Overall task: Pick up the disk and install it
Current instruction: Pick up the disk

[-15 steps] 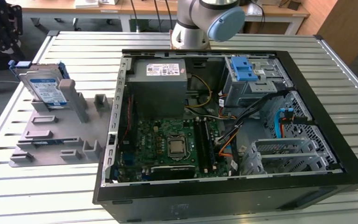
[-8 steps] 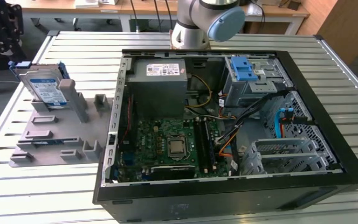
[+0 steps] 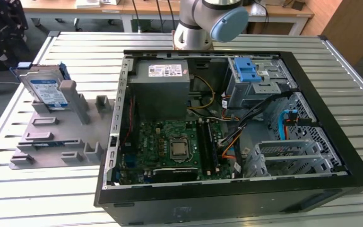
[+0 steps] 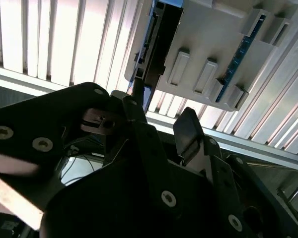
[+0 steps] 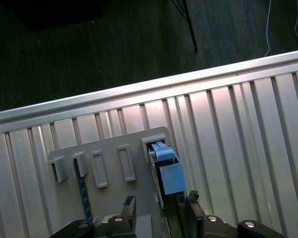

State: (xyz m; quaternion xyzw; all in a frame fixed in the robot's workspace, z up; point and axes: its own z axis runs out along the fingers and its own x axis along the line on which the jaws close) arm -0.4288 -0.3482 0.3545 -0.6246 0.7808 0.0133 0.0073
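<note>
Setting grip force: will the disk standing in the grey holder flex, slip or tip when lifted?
Probably stiff and heavy for its size: the disk looks like a metal slab in a blue frame. It stands on edge in the grey holder, so a sideways pull might jam or tip it. Its smooth faces could slip.

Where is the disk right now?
The disk stands upright in the grey holder at the exterior view's left, beside the open computer case.
</note>
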